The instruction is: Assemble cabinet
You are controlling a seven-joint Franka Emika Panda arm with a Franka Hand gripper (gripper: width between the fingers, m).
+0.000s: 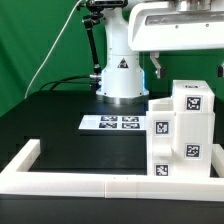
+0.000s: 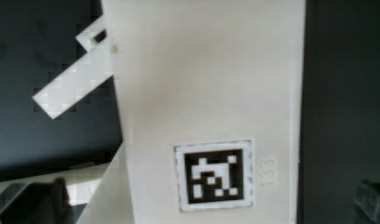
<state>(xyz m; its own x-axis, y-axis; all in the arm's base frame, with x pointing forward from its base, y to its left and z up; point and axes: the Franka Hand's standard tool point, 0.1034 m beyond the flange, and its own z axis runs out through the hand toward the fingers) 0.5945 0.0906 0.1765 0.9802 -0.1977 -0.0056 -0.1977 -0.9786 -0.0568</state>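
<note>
The cabinet (image 1: 185, 130) is a white boxy body with black-and-white tags, standing at the exterior view's right inside the border frame. My gripper (image 1: 185, 68) hangs just above its top block, with one dark finger (image 1: 158, 63) showing beside the cabinet's upper left edge. In the wrist view a white cabinet panel with a tag (image 2: 213, 175) fills the picture, very close. Dark finger shapes (image 2: 45, 195) sit far apart at either side of it, so my gripper (image 2: 201, 208) looks open and holds nothing. A thin white edge piece (image 2: 80, 75) slants off behind the panel.
The marker board (image 1: 112, 122) lies flat on the black table in front of the robot base (image 1: 118, 75). A long low white border frame (image 1: 90, 182) runs along the front and up the exterior view's left side.
</note>
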